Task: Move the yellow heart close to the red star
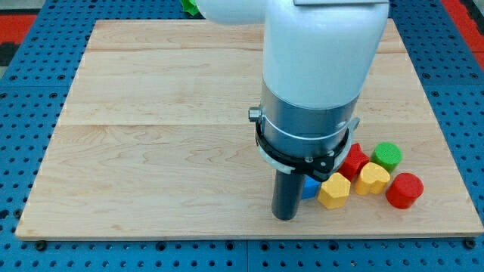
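My tip (pixel 285 217), a bare rod with no jaws, is resting lower right of centre beside the blue block (pixel 310 187), while the yellow heart (pixel 372 178) is already sitting touching the red star (pixel 352 160).

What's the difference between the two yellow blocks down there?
The yellow hexagon has flat angled sides; the yellow heart looks rounded and lobed. The hexagon lies nearer the view's bottom beside my tip; the heart sits farther right, between the red star and red cylinder. Both share colour and similar size.
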You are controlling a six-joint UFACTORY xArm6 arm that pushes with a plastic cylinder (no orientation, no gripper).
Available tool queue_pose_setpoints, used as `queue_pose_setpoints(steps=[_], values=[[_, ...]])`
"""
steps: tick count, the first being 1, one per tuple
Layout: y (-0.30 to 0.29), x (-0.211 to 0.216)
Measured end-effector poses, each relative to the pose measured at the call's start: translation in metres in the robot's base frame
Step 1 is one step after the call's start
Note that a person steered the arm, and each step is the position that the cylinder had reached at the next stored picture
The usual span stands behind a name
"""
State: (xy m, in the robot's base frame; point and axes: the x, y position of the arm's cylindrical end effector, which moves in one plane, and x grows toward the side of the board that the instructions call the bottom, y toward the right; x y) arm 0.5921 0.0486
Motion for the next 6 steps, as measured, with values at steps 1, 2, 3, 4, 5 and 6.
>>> queue_pose_setpoints(steps=[1,2,3,4,5,6], values=[[0.016,-0.014],[0.011,-0.004],[0.028,0.027],[0.101,0.024],[0.171,0.023],[0.16,-0.006]])
